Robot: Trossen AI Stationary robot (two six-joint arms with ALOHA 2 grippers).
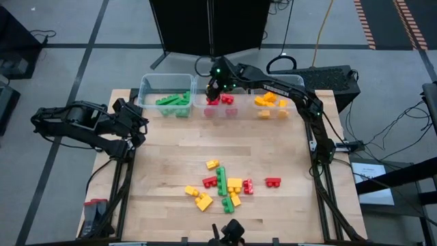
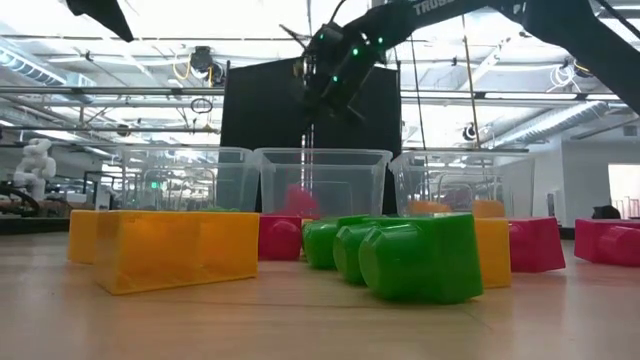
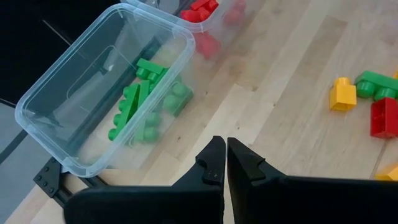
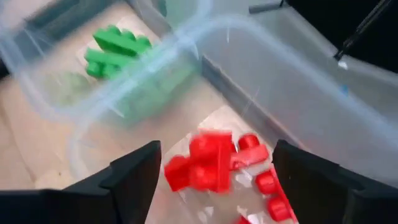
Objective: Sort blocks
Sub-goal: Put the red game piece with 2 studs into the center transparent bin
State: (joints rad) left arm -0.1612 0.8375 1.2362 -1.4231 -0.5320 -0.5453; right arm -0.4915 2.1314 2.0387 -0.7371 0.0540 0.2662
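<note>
1. The desk (image 1: 171, 157) carries everything: three clear bins in a row at the far edge and a loose group of blocks near the front edge.
2. The green bin (image 1: 166, 96) holds green blocks, the middle bin (image 1: 220, 102) holds red ones, and the third bin (image 1: 278, 102) holds yellow ones.
3. My right end effector (image 4: 214, 171) hangs over the middle bin with its fingers apart and nothing between them; a red block (image 4: 205, 162) shows just below, blurred, so I cannot tell if it is falling or already lying there.
4. My left end effector (image 3: 226, 162) waits at the left side of the desk near the green bin, fingers together and empty.
5. The unsorted blocks (image 1: 222, 186), red, green and yellow, lie close together, some touching.
6. I judge these blocks light, stiff and a little slippery; I would take one across two flat side walls, not over the studs.
7. In the low view the front blocks hide those behind, and where blocks touch I cannot see a free gap for a finger.
</note>
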